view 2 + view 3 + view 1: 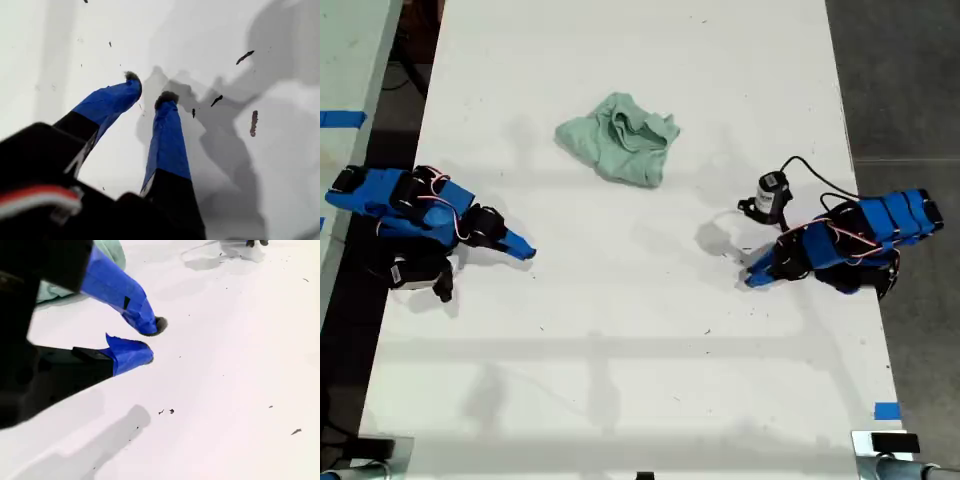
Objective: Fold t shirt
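— On the white worktop (pixel 640 350), toward its far middle in the exterior view, we see the t shirt (pixel 620 140): pale mint green, rumpled into a loose bundle, with folds and a hem edge showing on top.

— And our end effectors?

— Both are well apart from it. Our first end effector (pixel 752 280) is low over the worktop at the exterior view's right, its blue tips slightly parted with nothing between them. Its wrist view shows only bare worktop and dark specks past the tips (pixel 149 88).

— The second?

— Our second end effector (pixel 525 252) sits at the exterior view's left, also narrowly parted and grasping nothing. Its wrist view (pixel 152 340) catches a corner of the t shirt (pixel 112 250) behind the upper finger.
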Tool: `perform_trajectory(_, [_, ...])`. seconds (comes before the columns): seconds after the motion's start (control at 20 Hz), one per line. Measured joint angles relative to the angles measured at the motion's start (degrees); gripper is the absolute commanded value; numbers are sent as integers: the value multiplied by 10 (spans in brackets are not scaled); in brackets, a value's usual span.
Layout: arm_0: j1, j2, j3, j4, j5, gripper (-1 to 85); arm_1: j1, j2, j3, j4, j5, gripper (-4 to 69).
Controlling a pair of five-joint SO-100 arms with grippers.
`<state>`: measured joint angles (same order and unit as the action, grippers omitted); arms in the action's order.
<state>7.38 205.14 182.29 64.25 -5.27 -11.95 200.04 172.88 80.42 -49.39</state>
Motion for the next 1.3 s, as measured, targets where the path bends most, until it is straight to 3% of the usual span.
perform_trajectory(1.3, [1, 0, 0, 0, 0, 52, 2, 0, 1, 0, -9, 52])
